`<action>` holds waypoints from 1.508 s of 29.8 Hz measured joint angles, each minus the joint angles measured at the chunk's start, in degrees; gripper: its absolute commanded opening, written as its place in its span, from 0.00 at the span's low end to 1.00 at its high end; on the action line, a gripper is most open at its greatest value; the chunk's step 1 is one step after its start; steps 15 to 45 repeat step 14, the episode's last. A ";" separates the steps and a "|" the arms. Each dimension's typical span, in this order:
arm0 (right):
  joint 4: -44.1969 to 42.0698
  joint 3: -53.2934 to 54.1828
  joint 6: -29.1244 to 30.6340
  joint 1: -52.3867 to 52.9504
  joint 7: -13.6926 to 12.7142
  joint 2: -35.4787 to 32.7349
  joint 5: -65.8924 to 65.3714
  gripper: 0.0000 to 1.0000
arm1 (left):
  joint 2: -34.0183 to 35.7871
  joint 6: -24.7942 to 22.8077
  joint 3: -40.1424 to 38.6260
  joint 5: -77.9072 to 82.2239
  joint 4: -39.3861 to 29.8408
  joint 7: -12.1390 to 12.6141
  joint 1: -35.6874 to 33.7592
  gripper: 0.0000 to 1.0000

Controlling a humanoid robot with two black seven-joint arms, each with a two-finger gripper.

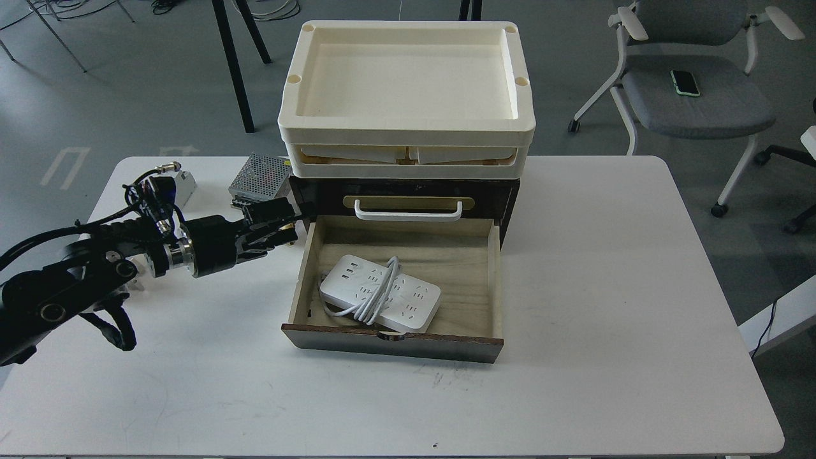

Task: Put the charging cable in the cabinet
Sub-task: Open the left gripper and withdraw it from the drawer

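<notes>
Before me the white surface [574, 382] (scuffed a little near its front middle) carries the dark brown cabinet [510, 201], its pale drawer pulled out, and, to the cabinet's left at the back, a perforated metal box [258, 175] beside a small white block [185, 185].

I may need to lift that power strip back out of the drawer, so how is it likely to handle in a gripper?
The power strip has a flat, hard-looking white body, so it is probably stiff and unlikely to roll. Its smooth plastic may be somewhat slippery. The cord coiled around its middle looks loose and could shift or snag on the open drawer when lifted.
</notes>
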 measured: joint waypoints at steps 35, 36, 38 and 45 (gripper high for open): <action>10.21 9.27 0.00 -0.20 0.16 6.60 -0.08 1.00 | 2.89 0.01 -14.86 -40.75 11.90 0.00 -2.59 0.99; 10.21 9.27 0.00 -0.20 0.16 6.60 -0.08 1.00 | 2.89 0.01 -14.86 -40.75 11.90 0.00 -2.59 0.99; 10.21 9.27 0.00 -0.20 0.16 6.60 -0.08 1.00 | 2.89 0.01 -14.86 -40.75 11.90 0.00 -2.59 0.99; 10.21 9.27 0.00 -0.20 0.16 6.60 -0.08 1.00 | 2.89 0.01 -14.86 -40.75 11.90 0.00 -2.59 0.99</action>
